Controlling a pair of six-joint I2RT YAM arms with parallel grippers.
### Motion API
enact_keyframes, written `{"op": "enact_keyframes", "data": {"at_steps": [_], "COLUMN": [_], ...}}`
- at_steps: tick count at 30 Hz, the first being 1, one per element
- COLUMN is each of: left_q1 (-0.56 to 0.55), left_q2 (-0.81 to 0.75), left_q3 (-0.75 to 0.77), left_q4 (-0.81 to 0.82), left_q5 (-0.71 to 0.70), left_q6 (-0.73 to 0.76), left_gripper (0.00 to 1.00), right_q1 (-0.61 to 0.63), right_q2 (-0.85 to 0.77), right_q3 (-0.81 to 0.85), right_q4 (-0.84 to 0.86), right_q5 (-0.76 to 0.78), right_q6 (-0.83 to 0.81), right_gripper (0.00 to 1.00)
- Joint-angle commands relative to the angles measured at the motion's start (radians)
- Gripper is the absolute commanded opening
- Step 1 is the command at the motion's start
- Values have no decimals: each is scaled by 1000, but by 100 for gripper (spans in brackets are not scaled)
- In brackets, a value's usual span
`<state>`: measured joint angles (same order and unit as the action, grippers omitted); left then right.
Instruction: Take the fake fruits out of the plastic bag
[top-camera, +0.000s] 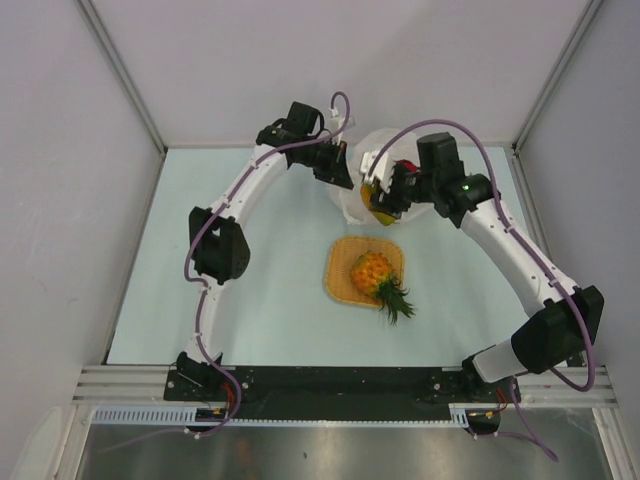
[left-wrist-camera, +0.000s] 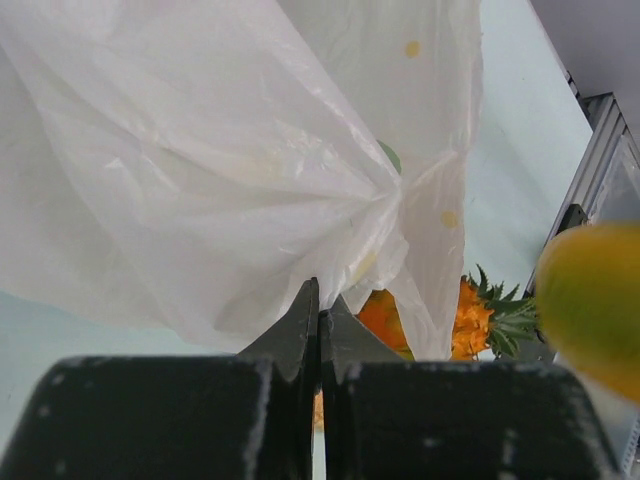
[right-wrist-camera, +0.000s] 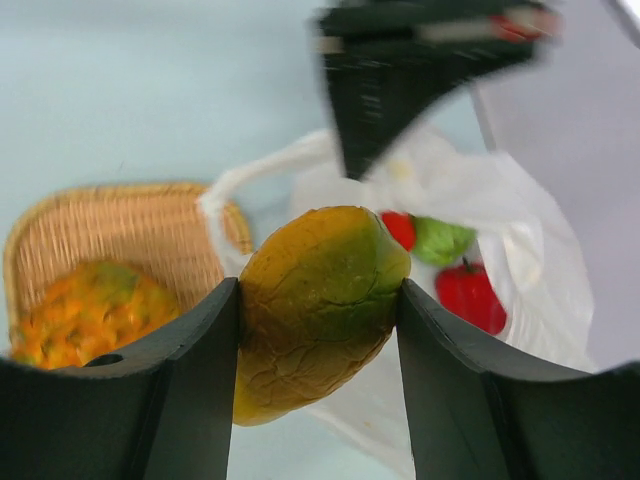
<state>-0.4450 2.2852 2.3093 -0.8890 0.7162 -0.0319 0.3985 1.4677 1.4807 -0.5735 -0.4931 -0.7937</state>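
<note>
Left claw (left-wrist-camera: 320, 312) pinches the plastic bag (left-wrist-camera: 200, 150) while right claw (right-wrist-camera: 318, 292) grips the mango (right-wrist-camera: 320, 320) at its mouth; next, lower it into the bag.

bright, even, diffuse light from above; shadows on the tabletop (top-camera: 250, 300) faint and soft, no glare there. top view sharp all over. left wrist view: plastic bag (left-wrist-camera: 200, 150) lit through, glowing, near blown-out white in spots; mango (left-wrist-camera: 595, 300) at the right edge is a soft blur; my left claw (left-wrist-camera: 320, 300) dark, underexposed. right wrist view: mango crisp in my right claw (right-wrist-camera: 318, 300), left claw at the top smeared, tray (right-wrist-camera: 120, 220) and pineapple (right-wrist-camera: 85, 310) out of focus.
</note>
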Motion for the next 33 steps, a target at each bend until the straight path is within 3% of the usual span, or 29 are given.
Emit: {"op": "enact_keyframes", "data": {"at_steps": [1, 4, 9, 28, 33], "left_q1": [-4, -3, -3, -14, -18], "left_q2": [-7, -18, -35, -76, -70], "left_q3": [78, 107, 128, 53, 56], "left_q4": [45, 53, 39, 25, 27], "left_q5": [49, 31, -14, -24, -27], "left_q6": [-25, -13, 15, 10, 10], "left_gripper": [0, 0, 0, 0, 0], "right_q1": [71, 83, 57, 19, 11], "right_q2": [-6, 26, 94, 301, 321], "right_q3": [-37, -48, -51, -108, -114], "right_q4": [-143, -167, -247, -229, -232], "right_q5": [-87, -58, -56, -21, -13], "right_q6": [-439, -603, -679, -504, -492], "right_gripper": [22, 22, 22, 22, 29]}}
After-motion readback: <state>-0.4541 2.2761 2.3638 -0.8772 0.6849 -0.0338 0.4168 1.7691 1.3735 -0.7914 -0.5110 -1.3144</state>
